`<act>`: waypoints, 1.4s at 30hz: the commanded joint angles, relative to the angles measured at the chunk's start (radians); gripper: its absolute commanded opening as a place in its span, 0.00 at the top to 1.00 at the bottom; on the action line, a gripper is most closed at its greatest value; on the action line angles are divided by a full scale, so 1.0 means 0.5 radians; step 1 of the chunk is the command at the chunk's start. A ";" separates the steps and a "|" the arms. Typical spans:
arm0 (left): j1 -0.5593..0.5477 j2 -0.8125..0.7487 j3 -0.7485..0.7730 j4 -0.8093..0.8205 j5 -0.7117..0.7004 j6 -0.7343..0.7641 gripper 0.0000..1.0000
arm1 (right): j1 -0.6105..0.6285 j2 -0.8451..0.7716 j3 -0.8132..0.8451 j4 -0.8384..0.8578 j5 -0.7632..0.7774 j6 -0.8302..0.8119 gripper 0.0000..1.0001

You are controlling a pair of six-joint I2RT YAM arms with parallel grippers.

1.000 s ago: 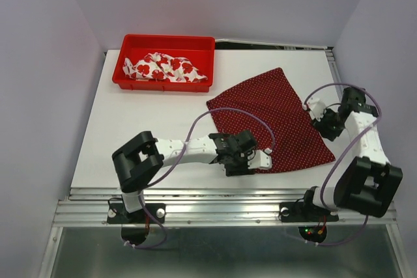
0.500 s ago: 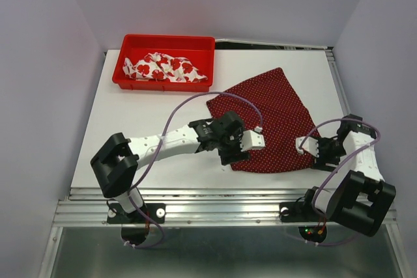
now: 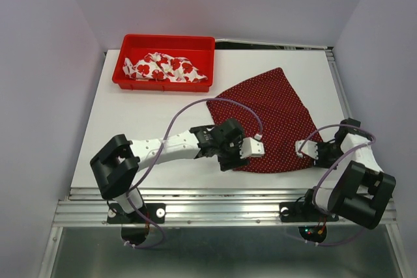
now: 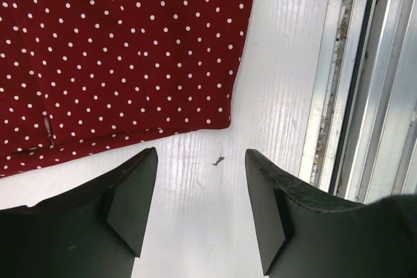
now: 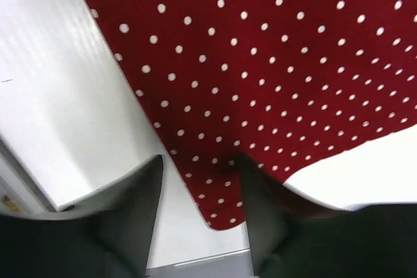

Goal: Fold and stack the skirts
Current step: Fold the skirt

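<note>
The dark red polka-dot skirt (image 3: 273,118) lies spread flat on the white table (image 3: 150,122), right of the middle. The white skirt with red flowers (image 3: 163,67) lies crumpled in the red tray. My left gripper (image 3: 260,150) hovers at the skirt's near edge. In the left wrist view the left gripper (image 4: 202,187) is open and empty over bare table, just short of a skirt corner (image 4: 225,120). My right gripper (image 3: 303,150) is at the skirt's near right corner. In the right wrist view the right gripper (image 5: 199,193) is open, with that corner (image 5: 218,216) between its fingers.
The red plastic tray (image 3: 163,86) stands at the far left of the table. A metal rail (image 3: 221,194) runs along the near edge and shows in the left wrist view (image 4: 352,96). Grey walls close in both sides.
My right gripper has come from beside the skirt's right edge toward me, down to its near right corner. My left gripper swung away from me, then back slightly toward the near edge.
</note>
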 commanded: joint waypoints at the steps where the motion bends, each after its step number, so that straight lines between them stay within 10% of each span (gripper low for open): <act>1: -0.130 -0.022 -0.045 0.093 -0.186 0.013 0.34 | -0.015 -0.037 -0.101 0.202 0.002 -0.370 0.59; 9: -0.324 0.180 -0.054 0.173 -0.621 -0.012 0.41 | -0.015 -0.209 -0.190 0.211 -0.081 -0.303 0.99; 19: -0.373 0.417 0.017 0.311 -0.766 0.065 0.50 | -0.015 -0.163 0.055 0.015 -0.222 -0.153 0.99; 25: -0.407 0.389 -0.051 0.367 -0.763 0.120 0.69 | -0.015 -0.151 0.168 -0.104 -0.271 -0.110 0.99; 29: -0.407 0.288 -0.060 0.275 -0.745 0.105 1.00 | -0.015 -0.169 0.269 -0.181 -0.274 -0.002 0.99; 42: -0.339 -0.362 -0.026 -0.118 -0.337 0.059 1.00 | -0.034 -0.188 0.923 -0.436 -0.483 0.424 0.99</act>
